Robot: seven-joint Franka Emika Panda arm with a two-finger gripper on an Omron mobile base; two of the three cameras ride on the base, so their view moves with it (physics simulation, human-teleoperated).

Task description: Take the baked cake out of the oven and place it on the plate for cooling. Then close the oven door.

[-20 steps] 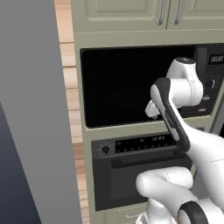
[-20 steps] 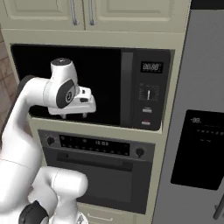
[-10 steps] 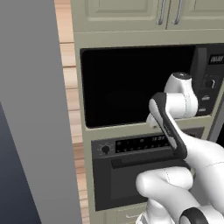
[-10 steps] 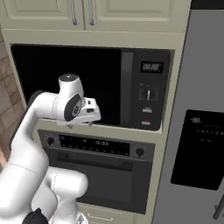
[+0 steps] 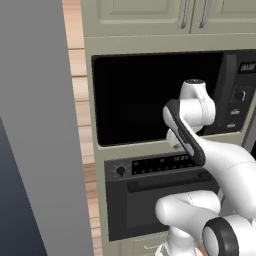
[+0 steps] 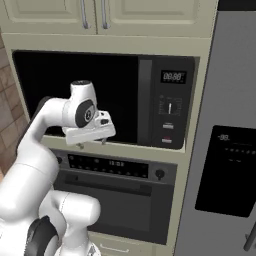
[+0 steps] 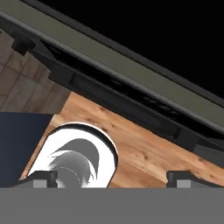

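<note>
The oven (image 6: 112,200) showed a matt black front, its door (image 6: 107,207) a dark, dull glass pane. At twelve o'clock above it, the microwave (image 6: 100,97) door was glossy black glass. Cabinet fronts (image 5: 150,15) looked smooth painted cream with metal handles. Wooden floor planks (image 7: 144,148) appeared grained and satin.

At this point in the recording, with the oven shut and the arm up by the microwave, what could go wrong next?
1. The open end effector hangs in front of the microwave, above the oven's control strip; lowering toward the oven door it might bump the knobs.
2. The door handle is a thin bar; a poorly aimed grasp could slip off.
3. The robot's own body sits close before the oven, so the door could hit it when swinging down.
</note>
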